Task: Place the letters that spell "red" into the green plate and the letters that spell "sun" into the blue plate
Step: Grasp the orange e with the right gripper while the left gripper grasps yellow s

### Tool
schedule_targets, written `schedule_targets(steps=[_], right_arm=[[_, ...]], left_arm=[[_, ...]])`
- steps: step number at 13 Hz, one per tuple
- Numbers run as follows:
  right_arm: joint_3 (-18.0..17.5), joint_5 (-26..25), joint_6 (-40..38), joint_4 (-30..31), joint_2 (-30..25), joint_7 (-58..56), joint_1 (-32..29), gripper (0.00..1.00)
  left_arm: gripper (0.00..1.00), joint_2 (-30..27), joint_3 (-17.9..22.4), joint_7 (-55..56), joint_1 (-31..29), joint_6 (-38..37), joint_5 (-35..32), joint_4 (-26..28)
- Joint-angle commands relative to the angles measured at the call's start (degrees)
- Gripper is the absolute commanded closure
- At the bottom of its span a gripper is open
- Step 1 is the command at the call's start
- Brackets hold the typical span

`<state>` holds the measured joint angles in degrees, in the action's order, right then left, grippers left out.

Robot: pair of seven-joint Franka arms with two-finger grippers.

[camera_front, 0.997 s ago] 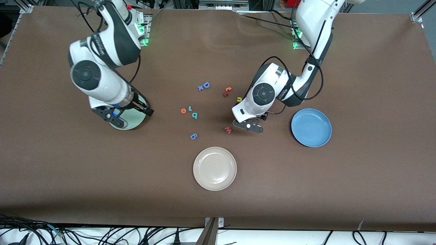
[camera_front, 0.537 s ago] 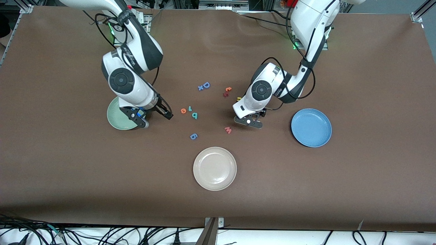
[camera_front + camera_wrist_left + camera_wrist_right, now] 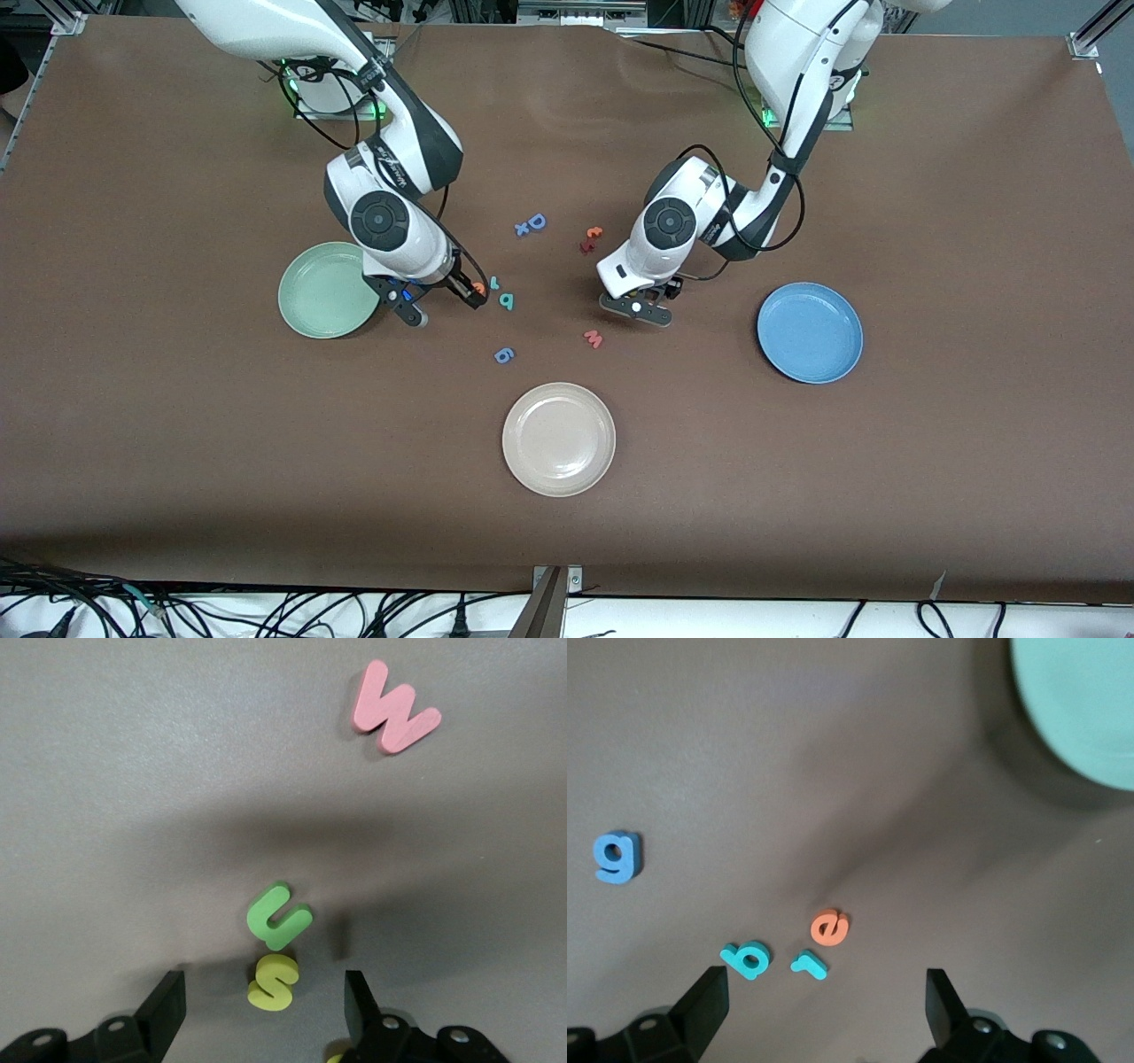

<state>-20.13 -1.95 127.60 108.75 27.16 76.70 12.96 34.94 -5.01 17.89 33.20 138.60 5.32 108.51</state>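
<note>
My left gripper (image 3: 263, 985) is low over the table, open, with the yellow "s" (image 3: 273, 983) between its fingers and touching neither. The green "u" (image 3: 279, 919) lies just past the "s". A yellow scrap (image 3: 337, 1056) peeks out by one finger. In the front view the left hand (image 3: 633, 307) hides these letters. My right gripper (image 3: 826, 979) hangs open over the orange "e" (image 3: 830, 927), teal "r" (image 3: 809, 965) and teal "b" (image 3: 747, 958), beside the green plate (image 3: 310, 306). The blue plate (image 3: 810, 332) sits toward the left arm's end.
A cream plate (image 3: 559, 439) lies nearest the front camera. A blue "g" (image 3: 503, 355) and a pink "w" (image 3: 593, 338) lie between it and the grippers. A blue "D" with an "x" (image 3: 532, 223) and a red and orange pair (image 3: 591, 239) lie nearer the arm bases.
The right arm swung from above the green plate to the "e", "r", "b" group, uncovering the plate. The left gripper shifted over the "s" and its fingers narrowed slightly.
</note>
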Motion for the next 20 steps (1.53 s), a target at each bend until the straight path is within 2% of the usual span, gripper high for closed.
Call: schedule_targets(steps=[1, 2, 4, 5, 6, 8, 11, 14, 17, 20], right_arm=[[0.09, -0.86, 1.60, 0.50, 1.39, 1.35, 0.23, 0.12], [0.09, -0.95, 2.38, 0.59, 1.84, 1.35, 0.23, 0.15], [0.09, -0.95, 3.96, 0.94, 3.06, 1.35, 0.32, 0.15], [0.09, -0.95, 5.19, 0.94, 3.85, 1.44, 0.32, 0.15], [0.09, -0.95, 6.42, 0.94, 4.47, 1.70, 0.40, 0.15], [0.35, -0.95, 8.18, 1.03, 5.44, 1.79, 1.37, 0.15], [0.44, -1.04, 8.54, 1.38, 5.88, 1.79, 1.55, 0.20], [0.88, -2.09, 8.54, 2.17, 5.88, 1.79, 2.07, 0.28], [1.67, -4.03, 9.67, 3.66, 5.80, 1.79, 2.07, 0.28], [1.67, -4.03, 14.25, 5.77, 5.88, 2.92, 2.07, 0.28]], left_arm=[[0.26, 0.13, 0.62, 1.01, 0.72, 1.14, -1.45, 0.56], [0.31, 0.13, 0.62, 1.01, 0.72, 1.14, -1.37, 0.56], [0.66, 0.13, 0.62, 1.36, 0.72, 1.05, -1.37, 0.56], [0.73, 0.04, 0.62, 1.71, 0.72, 1.05, -1.37, 0.56], [0.74, 0.04, 0.62, 2.06, 0.72, 1.05, -1.37, 0.56], [0.87, -0.04, 0.62, 2.24, 1.07, 0.79, -1.37, 0.56], [0.89, -1.79, 0.70, 2.15, 0.64, -1.22, -1.37, 0.04], [0.88, -4.61, 1.75, 1.45, -0.32, -8.86, -1.54, -1.28], [0.88, -6.11, 2.46, -0.31, -2.95, -12.21, -9.96, -2.16], [0.87, -6.90, 2.64, -8.09, -7.95, -12.31, -11.21, -2.34]])
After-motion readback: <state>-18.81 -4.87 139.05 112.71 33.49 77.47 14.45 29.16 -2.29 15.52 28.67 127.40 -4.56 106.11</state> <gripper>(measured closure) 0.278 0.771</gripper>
